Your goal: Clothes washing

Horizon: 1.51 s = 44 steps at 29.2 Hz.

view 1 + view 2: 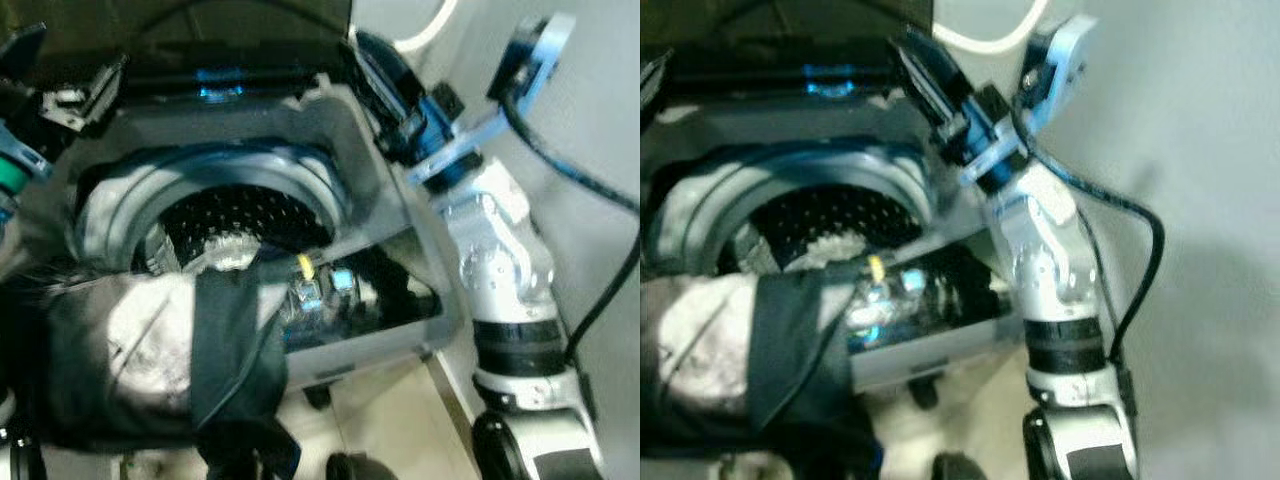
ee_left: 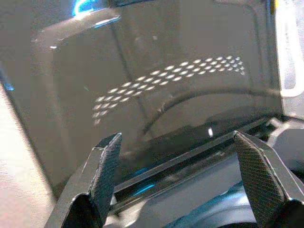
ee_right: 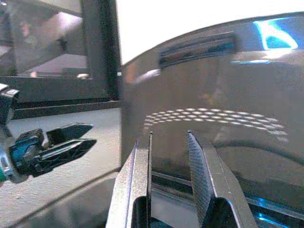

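A dark and pale bundle of clothes (image 1: 170,350) drapes over the front rim of the open washing machine (image 1: 340,130), well below both grippers. The left gripper (image 2: 187,166) hovers at the raised lid (image 2: 156,76) with fingers spread wide; the right gripper (image 3: 168,166) faces the lid too, fingers narrowly apart.

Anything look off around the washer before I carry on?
Yes: a dark and light bundle of clothes is draped over the front rim of the grey top-loading washing machine, hanging outside rather than lying in the perforated drum.
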### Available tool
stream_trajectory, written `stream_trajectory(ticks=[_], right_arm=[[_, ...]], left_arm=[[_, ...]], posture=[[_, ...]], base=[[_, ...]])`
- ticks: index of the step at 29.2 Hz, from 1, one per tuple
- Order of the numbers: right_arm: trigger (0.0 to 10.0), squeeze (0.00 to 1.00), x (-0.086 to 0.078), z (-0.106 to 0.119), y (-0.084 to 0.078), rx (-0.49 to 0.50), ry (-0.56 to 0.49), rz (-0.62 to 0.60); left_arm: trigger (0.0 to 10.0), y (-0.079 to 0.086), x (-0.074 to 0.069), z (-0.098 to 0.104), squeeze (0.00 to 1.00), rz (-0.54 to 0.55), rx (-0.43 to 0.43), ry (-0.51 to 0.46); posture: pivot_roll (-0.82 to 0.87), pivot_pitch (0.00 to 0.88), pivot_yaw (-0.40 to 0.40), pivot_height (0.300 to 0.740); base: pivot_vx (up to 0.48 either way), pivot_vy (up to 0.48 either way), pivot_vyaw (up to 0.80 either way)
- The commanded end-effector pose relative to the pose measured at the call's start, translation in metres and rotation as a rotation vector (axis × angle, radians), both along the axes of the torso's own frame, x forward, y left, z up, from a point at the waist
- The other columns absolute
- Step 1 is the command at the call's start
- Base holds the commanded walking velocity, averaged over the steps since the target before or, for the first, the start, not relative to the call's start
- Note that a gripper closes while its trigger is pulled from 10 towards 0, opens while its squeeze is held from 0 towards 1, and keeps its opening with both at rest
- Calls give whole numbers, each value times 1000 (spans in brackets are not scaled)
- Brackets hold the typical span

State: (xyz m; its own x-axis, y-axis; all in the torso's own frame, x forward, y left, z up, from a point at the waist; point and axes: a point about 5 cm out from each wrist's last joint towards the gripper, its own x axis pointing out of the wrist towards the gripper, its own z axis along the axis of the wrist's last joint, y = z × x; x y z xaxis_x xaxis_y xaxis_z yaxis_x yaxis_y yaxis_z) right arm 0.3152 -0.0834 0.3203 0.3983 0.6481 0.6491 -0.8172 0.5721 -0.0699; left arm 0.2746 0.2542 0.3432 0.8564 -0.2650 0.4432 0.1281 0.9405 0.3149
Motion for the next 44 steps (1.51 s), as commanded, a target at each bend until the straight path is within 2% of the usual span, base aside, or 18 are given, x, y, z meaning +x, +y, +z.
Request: stream_trajectory(ticks=[1, 5, 7, 8, 9, 10, 11, 13, 14, 18, 19, 22, 25, 27, 32, 36, 41, 44], right_arm=[[10000, 0, -1, 0, 1, -11, -9, 4], [10000, 0, -1, -1, 1, -15, -11, 5], [10000, 0, 0, -3, 2, -33, -13, 2], [10000, 0, 0, -3, 2, -33, -13, 2], [10000, 0, 0, -4, 2, -38, -12, 3], [10000, 0, 0, -4, 2, -38, -12, 3], [10000, 0, 0, -5, 3, -41, -11, 3], [10000, 0, 0, -5, 3, -41, -11, 3], [10000, 0, 1, -6, 4, -40, -6, 13], [10000, 0, 1, -6, 4, -40, -6, 13], [10000, 0, 1, -6, 6, -41, -5, 17], [10000, 0, 1, -6, 7, -41, -5, 22], [10000, 0, 2, -6, 8, -41, -7, 26], [10000, 0, 1, -6, 8, -41, -7, 25], [10000, 0, 1, -6, 7, -41, -6, 22], [10000, 0, 2, -5, 7, -40, -9, 22], [10000, 0, 2, -4, 6, -36, -12, 18], [10000, 0, 2, -4, 6, -36, -11, 17]], left_arm=[[10000, -5, -3, -4, 0, -69, 45, 58], [10000, -8, -5, -6, 0, -113, 64, 86], [10000, -20, -28, -22, 0, -326, 285, 224], [10000, -20, -28, -22, 0, -326, 285, 224], [10000, -25, -39, -30, 0, -399, 367, 286], [10000, -25, -39, -30, 0, -399, 367, 286], [10000, -27, -49, -37, 0, -449, 445, 349], [10000, -27, -49, -37, 0, -449, 445, 349], [10000, -25, -66, -49, 0, -491, 549, 461], [10000, -25, -66, -49, 0, -491, 549, 461], [10000, -24, -73, -54, 0, -518, 578, 515], [10000, -25, -78, -58, 0, -554, 582, 555], [10000, -30, -90, -88, 0, -625, 600, 696], [10000, -29, -91, -95, 0, -620, 618, 722], [10000, -24, -89, -104, 0, -581, 635, 752], [10000, -17, -80, -102, 0, -530, 560, 725], [10000, -10, -71, -101, 0, -460, 646, 692], [10000, -9, -70, -101, 0, -451, 661, 687]], posture=[[168, 61, 20, 740], [168, 61, 20, 740], [174, 66, 22, 740], [174, 66, 22, 740], [174, 66, 22, 740], [174, 66, 22, 740], [174, 66, 22, 740], [174, 66, 22, 740], [192, 77, 22, 740], [192, 77, 22, 740], [192, 77, 22, 740], [205, 84, 18, 740], [205, 84, 18, 740], [201, 86, 21, 740], [199, 84, 19, 740], [199, 85, 17, 740], [193, 84, 17, 740], [193, 84, 17, 740]], base=[[0, 0, 0], [0, 0, 0], [0, 0, 0], [0, 0, 0], [0, 0, 0], [0, 0, 0], [0, 0, 0], [0, 0, 0], [0, 0, 0], [0, 0, 0], [0, 0, 0], [0, 0, 0], [0, 0, 0], [0, 0, 0], [0, 0, 0], [0, 0, 0], [0, 0, 0], [0, 0, 0]])
